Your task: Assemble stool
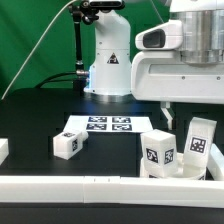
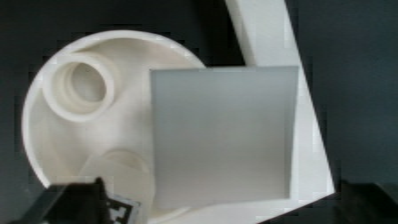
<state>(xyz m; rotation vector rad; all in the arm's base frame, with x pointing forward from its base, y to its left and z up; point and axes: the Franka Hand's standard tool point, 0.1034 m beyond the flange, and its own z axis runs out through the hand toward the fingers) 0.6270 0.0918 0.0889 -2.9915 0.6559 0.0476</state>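
Observation:
The round white stool seat (image 1: 186,172) lies at the exterior view's right, against the front bar. Two tagged legs stand on it: one (image 1: 158,152) on its left side, one (image 1: 198,140) further right. My gripper (image 1: 182,108) hangs just above the right-hand leg. In the wrist view the seat (image 2: 89,140) shows a round socket (image 2: 80,85), and a leg (image 2: 222,130) rises between my dark fingertips (image 2: 75,205). The gripper (image 2: 222,208) is open, with a gap on each side of the leg. A third leg (image 1: 68,143) lies loose on the table.
The marker board (image 1: 100,125) lies mid-table in front of the robot base (image 1: 108,60). A long white border bar (image 1: 100,186) runs along the front edge. Another white piece (image 1: 3,150) sits at the far left edge.

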